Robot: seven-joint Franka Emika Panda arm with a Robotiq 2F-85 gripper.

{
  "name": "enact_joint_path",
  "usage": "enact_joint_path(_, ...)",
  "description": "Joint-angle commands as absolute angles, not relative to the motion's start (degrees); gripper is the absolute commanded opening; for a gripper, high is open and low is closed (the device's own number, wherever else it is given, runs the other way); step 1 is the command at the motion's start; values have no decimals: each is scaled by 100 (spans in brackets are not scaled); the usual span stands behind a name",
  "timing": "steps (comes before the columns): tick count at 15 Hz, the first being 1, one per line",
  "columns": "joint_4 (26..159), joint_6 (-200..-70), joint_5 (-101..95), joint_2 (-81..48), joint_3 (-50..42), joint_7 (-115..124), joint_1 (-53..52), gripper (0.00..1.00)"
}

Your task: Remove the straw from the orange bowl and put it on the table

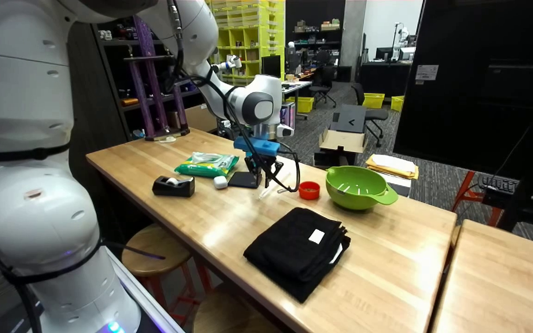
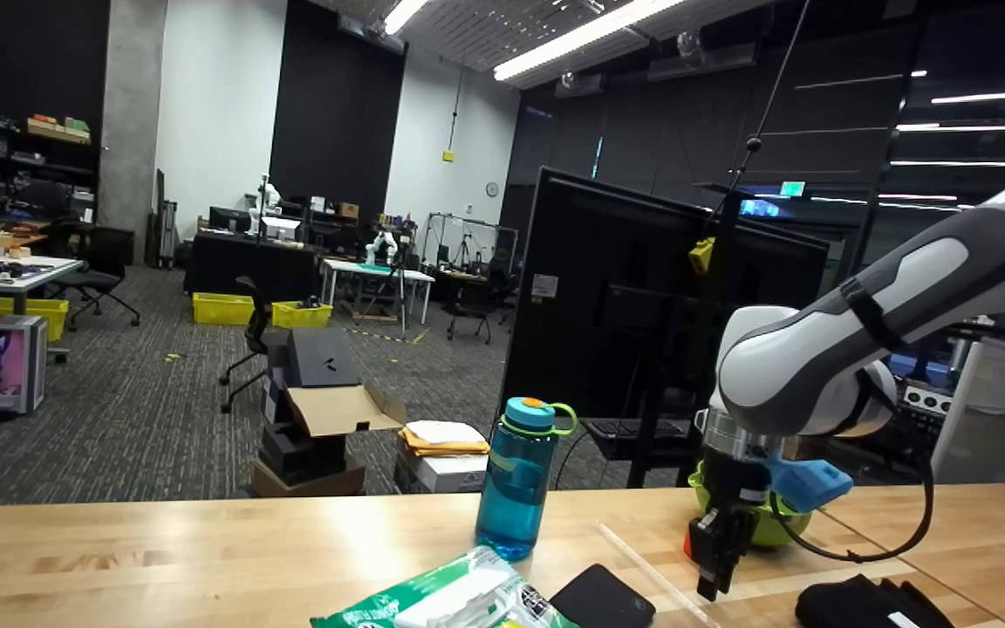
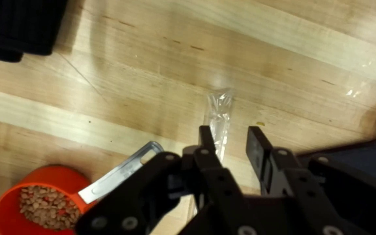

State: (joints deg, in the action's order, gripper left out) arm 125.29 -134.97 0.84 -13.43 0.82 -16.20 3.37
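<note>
The straw, in a clear wrapper [image 3: 219, 109], lies flat on the pale wood table [image 3: 162, 98]. It also shows in both exterior views [image 1: 274, 187] [image 2: 655, 571]. My gripper [image 3: 228, 130] is open above the straw, with nothing held between its fingers. The left finger in the wrist view covers part of the straw. The gripper also shows in both exterior views [image 1: 264, 183] [image 2: 714, 586], pointing down. The orange bowl [image 3: 55, 178] is a small red-orange cup with a metal handle and tan pellets inside, beside the gripper. It shows in both exterior views [image 1: 309, 196] [image 2: 687, 542], partly hidden by the gripper in one.
A green colander [image 1: 352, 196] stands beyond the orange bowl. A folded black cloth [image 1: 294, 249] lies nearby. A flat black case [image 3: 348, 160], a white case [image 1: 220, 182], a tape dispenser [image 1: 174, 187], a wipes pack [image 1: 207, 165] and a blue bottle [image 2: 516, 480] stand around the gripper.
</note>
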Motion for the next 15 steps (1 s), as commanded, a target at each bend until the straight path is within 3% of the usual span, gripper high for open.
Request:
enact_joint_path(1,12564,-13512,182,-1241,132,-1719,335,64)
enact_joint_path(6,12572,-13430,112,-1065,97,-1350,275,98)
enact_joint_path(15,12905,-13444,-577,64,-105,1934,48,100)
